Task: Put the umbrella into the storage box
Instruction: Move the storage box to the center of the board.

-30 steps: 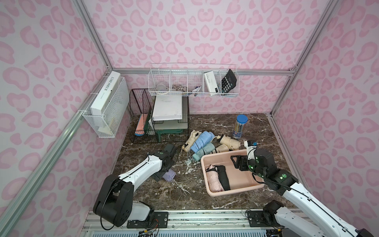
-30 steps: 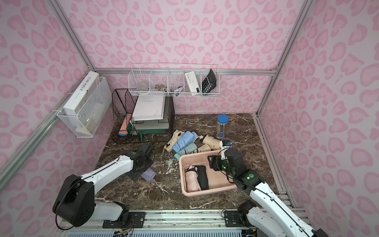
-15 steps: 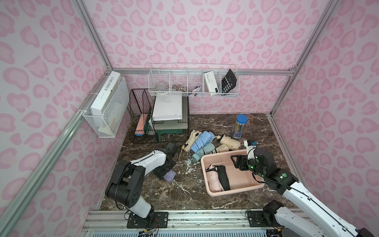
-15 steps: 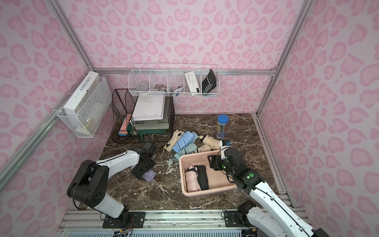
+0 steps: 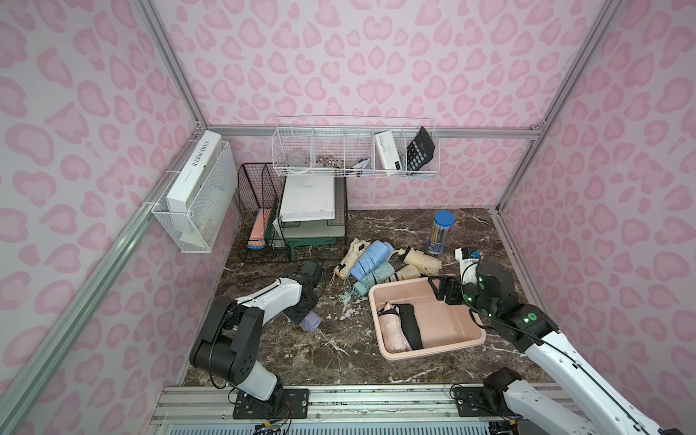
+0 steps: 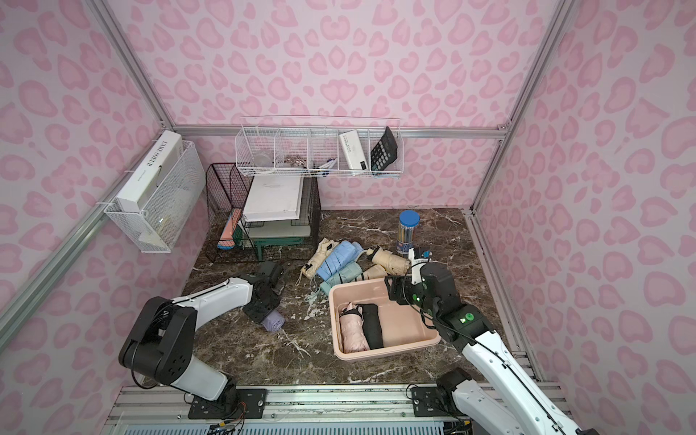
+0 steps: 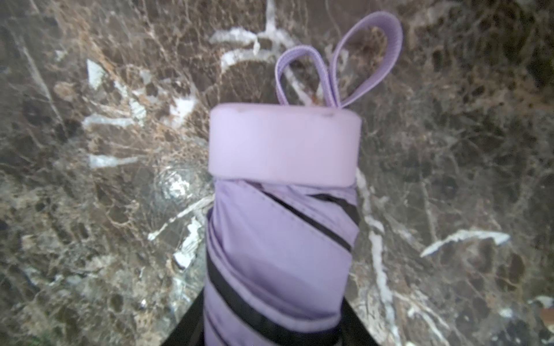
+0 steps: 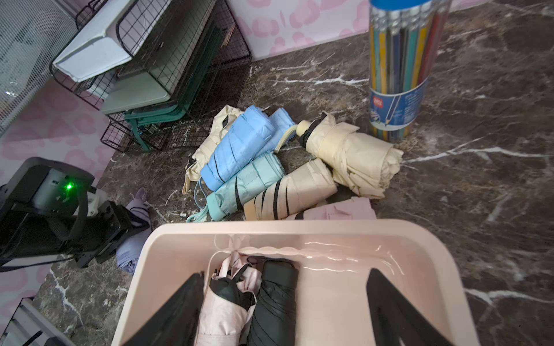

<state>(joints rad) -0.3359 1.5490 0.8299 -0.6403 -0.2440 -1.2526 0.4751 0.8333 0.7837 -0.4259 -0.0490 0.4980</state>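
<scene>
A folded lilac umbrella (image 5: 312,322) (image 7: 281,209) lies on the dark marble table, left of the storage box. My left gripper (image 5: 301,309) (image 7: 272,323) is down over it and shut on it. Its black fingers (image 7: 186,326) press both sides of the umbrella's body. The pale pink storage box (image 5: 433,350) (image 8: 269,226) holds a pink umbrella (image 8: 224,314) and a black umbrella (image 8: 275,299) side by side. My right gripper (image 5: 444,290) (image 8: 284,299) hangs open over the box's far end, holding nothing.
Several folded umbrellas, cream, blue and mint (image 5: 376,267), are piled just behind the box. A clear tube of pencils (image 5: 438,233) stands behind them. A black wire file rack (image 5: 290,218) fills the back left. White wire baskets (image 5: 354,150) hang on the walls.
My left gripper's jaws have closed from wide open onto the lilac umbrella while the gripper sank a little. The right arm has hardly moved.
</scene>
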